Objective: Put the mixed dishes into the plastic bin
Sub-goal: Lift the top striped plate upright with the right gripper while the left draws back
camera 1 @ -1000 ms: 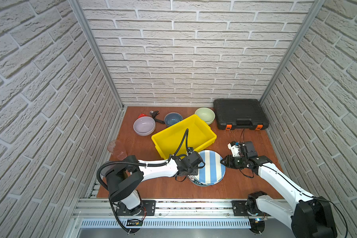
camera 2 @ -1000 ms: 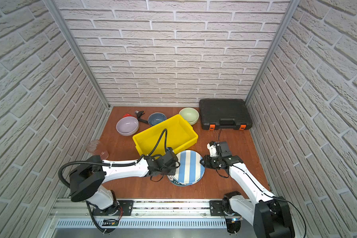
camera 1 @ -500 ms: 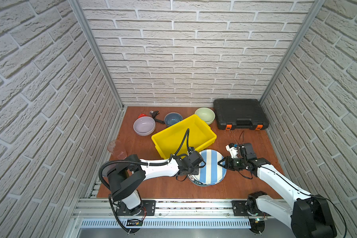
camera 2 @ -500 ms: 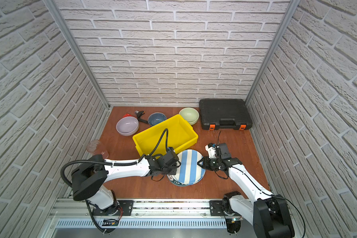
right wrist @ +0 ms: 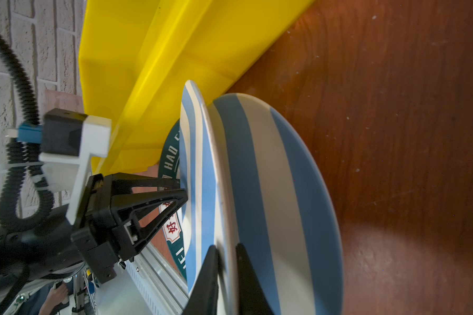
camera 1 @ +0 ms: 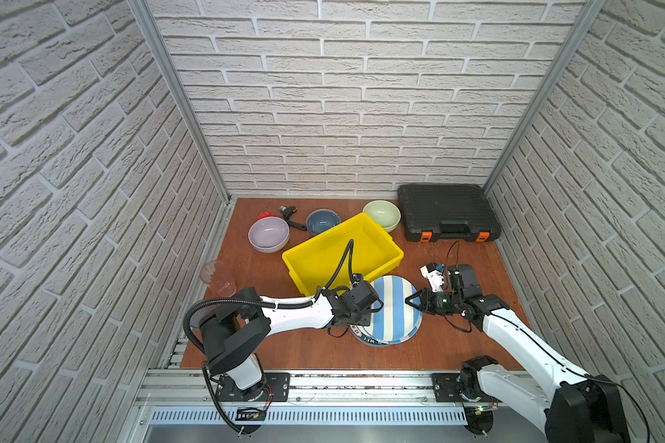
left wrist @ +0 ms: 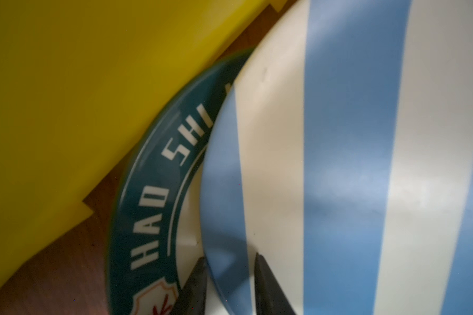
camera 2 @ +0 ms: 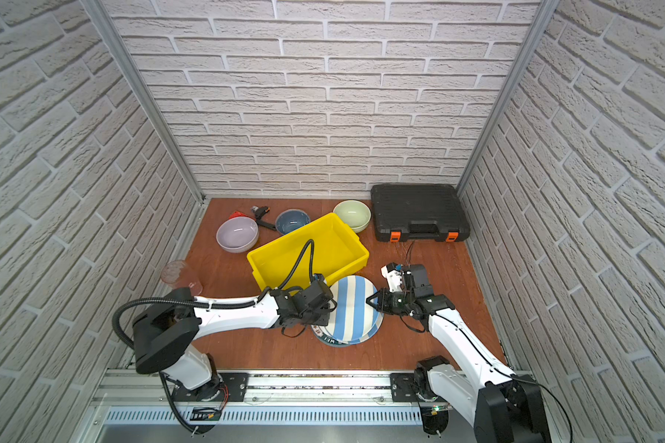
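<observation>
Right wrist view: your right gripper (right wrist: 226,246) is pinched shut on the rim of the blue-white striped plate (right wrist: 271,191); your left gripper (right wrist: 183,189) sits open around the opposite rim; the plate hangs tilted just near of the yellow plastic bin (right wrist: 175,54), over a printed plate (left wrist: 148,196) lettered "HAO SHI"; this looks like the start of the two-handed lift; next, carry it over the bin's near wall.

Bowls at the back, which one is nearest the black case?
The pale-green bowl, beside the black case; the lilac bowl and dark-blue bowl sit farther left.
</observation>
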